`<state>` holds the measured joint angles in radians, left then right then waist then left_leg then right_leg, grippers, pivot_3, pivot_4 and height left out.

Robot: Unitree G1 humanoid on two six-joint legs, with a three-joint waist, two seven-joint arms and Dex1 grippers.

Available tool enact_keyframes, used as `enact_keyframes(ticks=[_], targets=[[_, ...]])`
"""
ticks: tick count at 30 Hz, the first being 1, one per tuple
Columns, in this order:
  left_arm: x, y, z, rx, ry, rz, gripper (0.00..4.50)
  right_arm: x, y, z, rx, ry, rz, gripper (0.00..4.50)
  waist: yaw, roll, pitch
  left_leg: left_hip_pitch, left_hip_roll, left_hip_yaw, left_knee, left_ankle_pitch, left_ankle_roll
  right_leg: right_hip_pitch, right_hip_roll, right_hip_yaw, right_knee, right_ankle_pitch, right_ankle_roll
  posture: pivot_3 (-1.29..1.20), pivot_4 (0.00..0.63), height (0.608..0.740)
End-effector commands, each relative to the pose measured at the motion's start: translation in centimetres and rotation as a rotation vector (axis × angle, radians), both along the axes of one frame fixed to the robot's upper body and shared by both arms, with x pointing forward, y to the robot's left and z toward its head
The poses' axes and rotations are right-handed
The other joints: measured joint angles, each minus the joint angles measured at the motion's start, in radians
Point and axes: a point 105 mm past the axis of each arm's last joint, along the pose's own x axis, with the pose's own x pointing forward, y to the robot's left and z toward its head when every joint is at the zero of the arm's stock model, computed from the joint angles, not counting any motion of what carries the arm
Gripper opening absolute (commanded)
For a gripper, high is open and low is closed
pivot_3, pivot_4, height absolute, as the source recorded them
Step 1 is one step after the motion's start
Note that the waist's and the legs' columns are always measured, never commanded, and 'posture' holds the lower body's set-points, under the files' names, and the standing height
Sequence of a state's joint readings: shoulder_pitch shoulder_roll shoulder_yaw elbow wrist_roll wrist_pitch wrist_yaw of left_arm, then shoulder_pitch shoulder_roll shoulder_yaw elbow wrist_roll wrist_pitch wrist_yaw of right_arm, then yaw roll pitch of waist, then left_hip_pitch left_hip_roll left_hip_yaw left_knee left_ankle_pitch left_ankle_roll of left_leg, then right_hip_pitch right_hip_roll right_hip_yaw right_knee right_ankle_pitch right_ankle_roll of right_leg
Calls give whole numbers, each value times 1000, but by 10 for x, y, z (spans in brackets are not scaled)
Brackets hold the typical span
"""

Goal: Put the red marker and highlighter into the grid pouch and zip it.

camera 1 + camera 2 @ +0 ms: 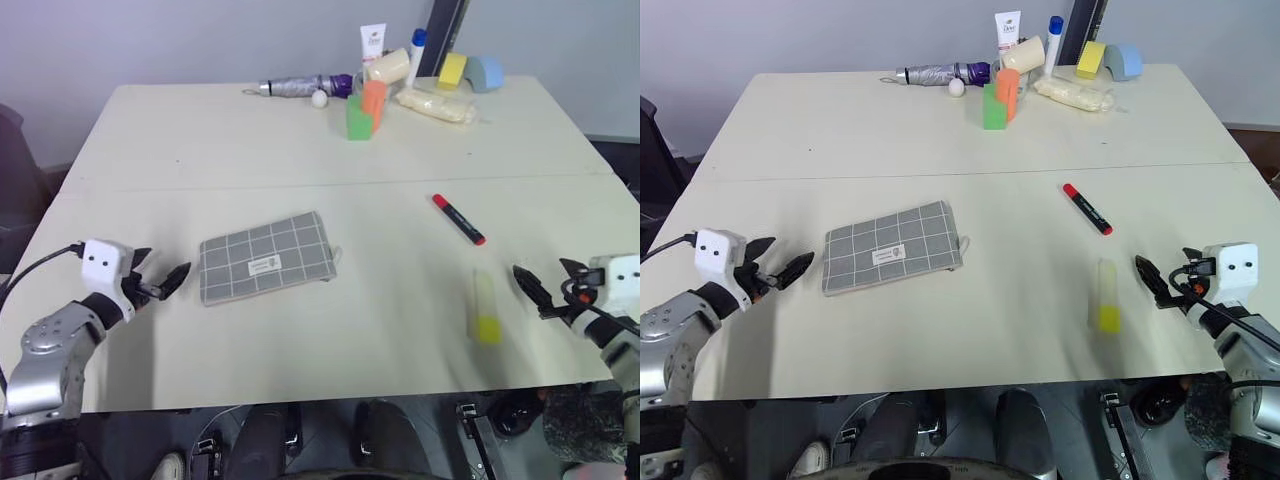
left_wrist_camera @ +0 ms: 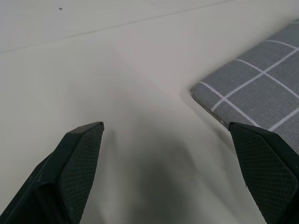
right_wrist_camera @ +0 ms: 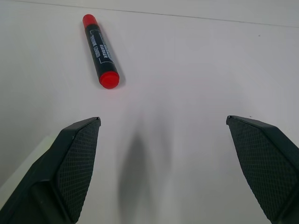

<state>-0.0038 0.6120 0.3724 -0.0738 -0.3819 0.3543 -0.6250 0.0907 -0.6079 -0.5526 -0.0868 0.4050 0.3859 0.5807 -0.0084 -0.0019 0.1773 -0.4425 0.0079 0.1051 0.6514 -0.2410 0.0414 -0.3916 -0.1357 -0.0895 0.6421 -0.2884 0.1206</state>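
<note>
Nearest, at eight o'clock on the tabletop, the left pincer gapes wide beside the grid pouch; at four, the right pincer gapes empty by the highlighter. Farther, at two o'clock, lies the red marker.

The right claw stands with its two black textured fingers spread wide apart, nothing between them, over the pale tabletop. The red marker lies flat ahead of the claw, off toward one finger's side, its red cap end farther from the claw, clear of both fingers.
</note>
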Motion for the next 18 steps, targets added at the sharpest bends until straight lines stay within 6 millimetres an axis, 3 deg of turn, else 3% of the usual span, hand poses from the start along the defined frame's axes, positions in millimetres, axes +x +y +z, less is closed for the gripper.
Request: enact_keyframes(ticks=[1,5,10,14,18], targets=[[-2,1,15,14,-56,8,4487,5,0,15,-37,-47,14,4500,-2,0,0,0,0,0,0,0,0,0,0,0,0,0,0,0,150,740],[0,-2,14,15,-57,3,4487,13,5,27,-45,-87,20,4500,-3,0,0,0,0,0,-1,0,0,0,0,0,0,0,0,0,150,740],[-1,-1,17,30,-72,4,4487,31,32,46,-44,-151,95,4500,-4,0,0,0,0,0,-1,2,1,0,1,0,0,0,0,0,150,740],[-5,1,19,88,-106,11,4487,53,89,59,-25,-189,262,4500,-7,0,0,0,0,0,-1,3,0,-1,1,0,0,0,0,0,150,740],[-13,-1,16,203,-131,-6,4487,65,151,57,-9,-184,450,4500,-7,0,0,0,1,0,-2,3,0,-2,1,0,1,0,-1,0,150,740]])
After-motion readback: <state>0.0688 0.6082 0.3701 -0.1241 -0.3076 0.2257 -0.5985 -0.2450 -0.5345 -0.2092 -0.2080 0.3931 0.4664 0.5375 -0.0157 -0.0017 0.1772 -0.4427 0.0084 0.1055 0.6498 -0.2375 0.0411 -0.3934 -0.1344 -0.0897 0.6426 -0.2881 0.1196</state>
